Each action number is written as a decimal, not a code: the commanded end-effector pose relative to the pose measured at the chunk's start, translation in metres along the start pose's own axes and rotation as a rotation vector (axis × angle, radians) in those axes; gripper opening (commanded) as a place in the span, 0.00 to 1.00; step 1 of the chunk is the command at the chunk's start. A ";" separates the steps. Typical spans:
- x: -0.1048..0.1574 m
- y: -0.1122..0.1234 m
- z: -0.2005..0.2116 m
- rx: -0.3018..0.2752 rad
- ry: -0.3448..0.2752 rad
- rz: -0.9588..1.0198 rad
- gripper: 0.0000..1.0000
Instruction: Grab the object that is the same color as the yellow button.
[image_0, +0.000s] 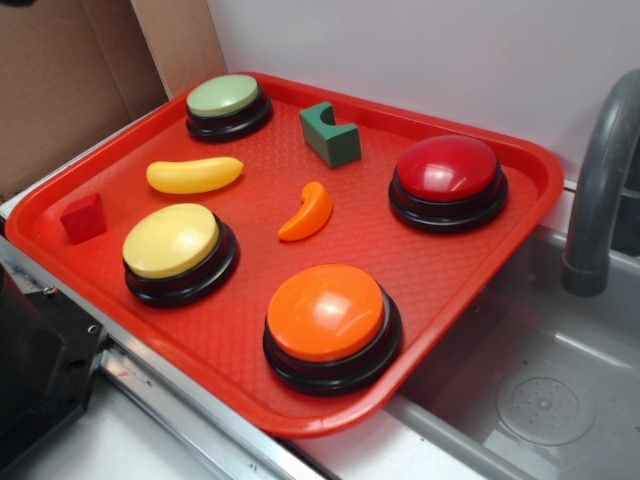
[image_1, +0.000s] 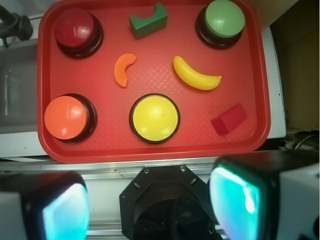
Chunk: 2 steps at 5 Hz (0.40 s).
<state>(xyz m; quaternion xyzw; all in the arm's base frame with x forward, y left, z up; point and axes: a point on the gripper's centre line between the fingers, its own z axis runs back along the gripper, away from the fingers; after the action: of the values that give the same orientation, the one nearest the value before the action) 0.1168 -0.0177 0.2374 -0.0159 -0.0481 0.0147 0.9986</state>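
Red tray (image_1: 155, 150) with four dome buttons and small toys, fingers (image_1: 240, 200) parted above the near edge.
The yellow button (image_1: 154, 118) sat centre-front in the wrist view; the yellow banana toy (image_1: 195, 75) lay apart at its 1 o'clock, the orange wedge (image_1: 124, 69) at 11.

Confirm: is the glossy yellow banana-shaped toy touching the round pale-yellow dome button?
No. In the wrist view the yellow banana-shaped toy lies apart from the pale-yellow dome button, with bare red tray between them.
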 end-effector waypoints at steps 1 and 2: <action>0.000 0.000 0.000 0.000 0.000 0.000 1.00; 0.020 0.027 -0.014 0.092 -0.056 -0.039 1.00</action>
<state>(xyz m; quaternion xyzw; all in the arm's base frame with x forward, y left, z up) 0.1331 0.0071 0.2204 0.0260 -0.0654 0.0020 0.9975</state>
